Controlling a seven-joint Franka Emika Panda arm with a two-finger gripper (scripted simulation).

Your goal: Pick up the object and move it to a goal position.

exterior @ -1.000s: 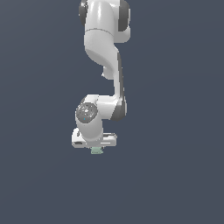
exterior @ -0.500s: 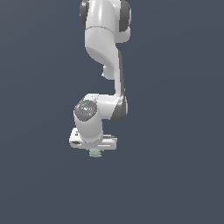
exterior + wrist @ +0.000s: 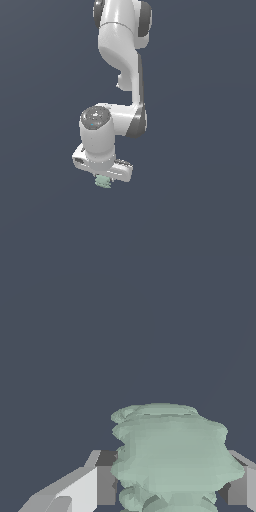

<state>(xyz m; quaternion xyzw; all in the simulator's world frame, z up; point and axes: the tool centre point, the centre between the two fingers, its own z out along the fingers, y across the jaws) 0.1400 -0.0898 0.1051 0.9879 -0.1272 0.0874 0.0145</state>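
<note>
Object (image 3: pixel 172 456) between the two fingers (image 3: pixel 82 488) of the end effector (image 3: pixel 165 491), wrist view: its ridged, stacked sides sit just inside both pads, which appear to press on it, so the end effector reads as clenched on the object. The stacked long axis runs outward along the fingers, away from the palm. Exterior view: the object (image 3: pixel 103 182) protrudes at 6 o'clock from the end effector (image 3: pixel 104 176), directly beneath the arm (image 3: pixel 122 60). No goal marker is visible; the carry direction cannot be judged.
</note>
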